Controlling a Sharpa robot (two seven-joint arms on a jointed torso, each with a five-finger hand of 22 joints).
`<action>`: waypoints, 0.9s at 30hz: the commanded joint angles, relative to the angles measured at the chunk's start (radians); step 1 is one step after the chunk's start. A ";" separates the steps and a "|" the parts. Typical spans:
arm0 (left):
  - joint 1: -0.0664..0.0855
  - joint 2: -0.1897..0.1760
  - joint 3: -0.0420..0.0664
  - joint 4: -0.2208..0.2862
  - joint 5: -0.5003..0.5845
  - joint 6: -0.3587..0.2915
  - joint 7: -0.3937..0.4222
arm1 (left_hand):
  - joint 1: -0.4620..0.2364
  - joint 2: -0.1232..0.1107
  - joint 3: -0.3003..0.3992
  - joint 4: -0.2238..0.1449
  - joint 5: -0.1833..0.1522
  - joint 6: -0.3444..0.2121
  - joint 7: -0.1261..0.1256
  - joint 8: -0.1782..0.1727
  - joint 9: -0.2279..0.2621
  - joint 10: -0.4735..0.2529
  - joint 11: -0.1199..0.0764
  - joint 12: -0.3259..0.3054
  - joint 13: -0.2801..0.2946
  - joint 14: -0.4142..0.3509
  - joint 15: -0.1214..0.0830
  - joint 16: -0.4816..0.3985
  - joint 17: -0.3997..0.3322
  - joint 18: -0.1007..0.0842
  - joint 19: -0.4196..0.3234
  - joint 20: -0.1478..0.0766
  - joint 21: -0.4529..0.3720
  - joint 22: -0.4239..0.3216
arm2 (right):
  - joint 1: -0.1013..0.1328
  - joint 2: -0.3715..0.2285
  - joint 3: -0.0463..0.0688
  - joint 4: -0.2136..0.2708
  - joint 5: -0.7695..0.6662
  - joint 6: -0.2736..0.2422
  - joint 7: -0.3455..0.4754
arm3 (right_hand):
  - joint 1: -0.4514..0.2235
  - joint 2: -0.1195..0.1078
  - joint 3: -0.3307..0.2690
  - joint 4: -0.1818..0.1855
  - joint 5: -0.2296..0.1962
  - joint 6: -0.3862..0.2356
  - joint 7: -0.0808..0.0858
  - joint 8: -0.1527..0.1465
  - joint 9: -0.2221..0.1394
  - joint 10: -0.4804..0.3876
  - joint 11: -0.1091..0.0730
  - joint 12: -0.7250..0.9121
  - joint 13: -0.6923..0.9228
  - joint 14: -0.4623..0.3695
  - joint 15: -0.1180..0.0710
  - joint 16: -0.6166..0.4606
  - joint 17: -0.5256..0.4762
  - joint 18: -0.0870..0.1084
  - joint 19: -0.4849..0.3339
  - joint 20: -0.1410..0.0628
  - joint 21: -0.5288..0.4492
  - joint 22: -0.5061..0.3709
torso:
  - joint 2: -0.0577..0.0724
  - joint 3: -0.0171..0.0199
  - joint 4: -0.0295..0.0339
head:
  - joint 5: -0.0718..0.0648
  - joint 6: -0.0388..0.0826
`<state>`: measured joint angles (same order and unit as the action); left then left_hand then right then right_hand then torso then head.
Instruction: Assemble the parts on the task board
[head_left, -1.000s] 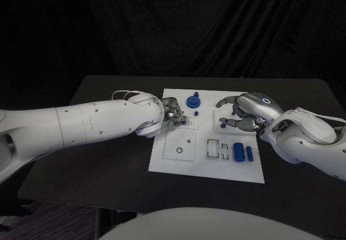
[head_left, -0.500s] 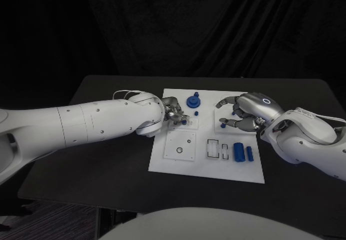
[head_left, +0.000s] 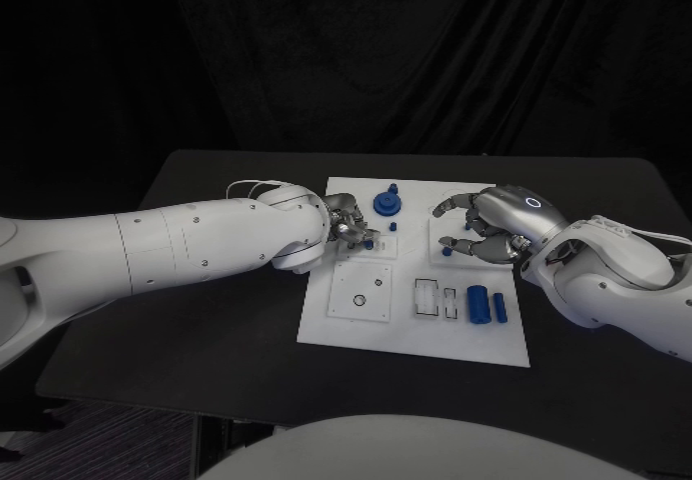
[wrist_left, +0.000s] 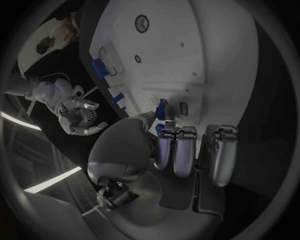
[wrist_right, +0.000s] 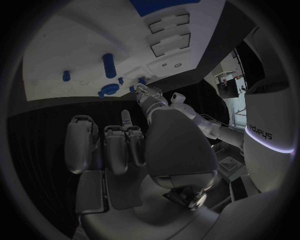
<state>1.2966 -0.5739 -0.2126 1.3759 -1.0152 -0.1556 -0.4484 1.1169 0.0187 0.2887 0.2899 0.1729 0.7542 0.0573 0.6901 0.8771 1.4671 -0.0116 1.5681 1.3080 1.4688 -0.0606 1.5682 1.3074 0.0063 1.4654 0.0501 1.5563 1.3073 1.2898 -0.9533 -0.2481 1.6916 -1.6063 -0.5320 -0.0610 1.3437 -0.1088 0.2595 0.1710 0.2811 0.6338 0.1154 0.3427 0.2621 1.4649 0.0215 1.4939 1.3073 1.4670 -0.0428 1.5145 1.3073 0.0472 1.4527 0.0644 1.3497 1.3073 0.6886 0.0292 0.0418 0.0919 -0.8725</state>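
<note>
The white task board (head_left: 411, 330) lies in the middle of the black table. My left hand (head_left: 343, 226) hovers over the board's upper left and pinches a small blue part (head_left: 369, 240) between thumb and finger; the left wrist view shows that part (wrist_left: 161, 111) at the fingertips (wrist_left: 174, 145). A round blue part with a post (head_left: 387, 203) stands near the far edge, with a small blue peg (head_left: 392, 227) beside it. My right hand (head_left: 488, 224) arches over the board's upper right with its fingers apart and nothing in them. A blue peg (head_left: 447, 252) stands just below its fingertips.
Two blue cylinders (head_left: 477, 301) (head_left: 499, 307) lie side by side on the board's lower right, next to rectangular slots (head_left: 430, 296). A square plate with round holes (head_left: 361, 292) sits at the lower left. Bare black table (head_left: 216, 340) surrounds the board.
</note>
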 joint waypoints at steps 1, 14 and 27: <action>-0.002 0.001 0.001 0.001 -0.002 0.006 0.017 | -0.016 0.003 -0.017 -0.002 -0.006 0.014 -0.001 0.003 0.011 0.104 0.000 0.003 0.263 0.102 0.001 0.003 0.263 -0.002 0.098 0.002 -0.001 0.258 | -0.001 -0.002 0.001 0.002 -0.002 0.008 -0.021 | 0.007 0.002 0.003 0.000 0.003 0.007 -0.002 0.003 -0.001 0.013 -0.007 -0.005 0.153 0.075 -0.004 -0.006 0.186 0.009 -0.007 0.000 -0.003 0.186 | -0.001 0.0002 0.0005 | -0.001 0.000; -0.002 -0.005 0.001 -0.002 -0.002 0.015 0.024 | -0.196 0.068 -0.139 0.005 -0.047 0.017 -0.011 0.047 0.120 0.104 -0.008 0.003 0.263 0.102 -0.006 0.003 0.263 -0.002 0.097 -0.004 -0.002 0.258 | -0.001 -0.003 0.001 0.003 -0.002 0.012 -0.025 | 0.010 0.002 0.006 -0.002 0.004 0.009 -0.002 0.003 -0.003 0.013 -0.007 -0.005 0.152 0.075 -0.004 -0.007 0.185 0.009 -0.008 0.000 -0.006 0.186 | -0.001 0.0001 -0.0004 | 0.001 0.000; -0.002 -0.013 0.001 -0.002 -0.002 -0.007 0.050 | -0.261 0.110 -0.195 0.005 -0.020 0.019 -0.014 0.046 0.162 0.104 -0.010 0.003 0.263 0.102 -0.008 0.003 0.263 -0.002 0.097 -0.006 -0.004 0.257 | -0.001 -0.004 0.001 0.003 -0.002 0.014 -0.028 | 0.015 0.004 0.009 -0.005 0.004 0.010 -0.002 0.002 -0.005 0.013 -0.007 -0.005 0.152 0.075 -0.004 -0.007 0.185 0.009 -0.009 0.000 -0.007 0.186 | -0.001 -0.0005 -0.0010 | 0.006 0.000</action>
<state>1.2961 -0.5865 -0.2126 1.3715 -1.0154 -0.1505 -0.4328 0.8629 0.1294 0.0981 0.2952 0.1498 0.7721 0.0500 0.7318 1.0379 1.4646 -0.0140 1.5681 1.3080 1.4688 -0.0605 1.5682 1.3074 0.0062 1.4654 0.0502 1.5563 1.3073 1.2897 -0.9557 -0.2481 1.6926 -1.6062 -0.5226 -0.0691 1.3502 -0.1022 0.2623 0.1682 0.2811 0.6374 0.1117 0.3427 0.2588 1.4649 0.0215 1.4942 1.3073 1.4670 -0.0428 1.5099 1.3073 0.0472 1.4527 0.0644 1.3497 1.3078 0.6878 0.0292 0.0412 0.0971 -0.8725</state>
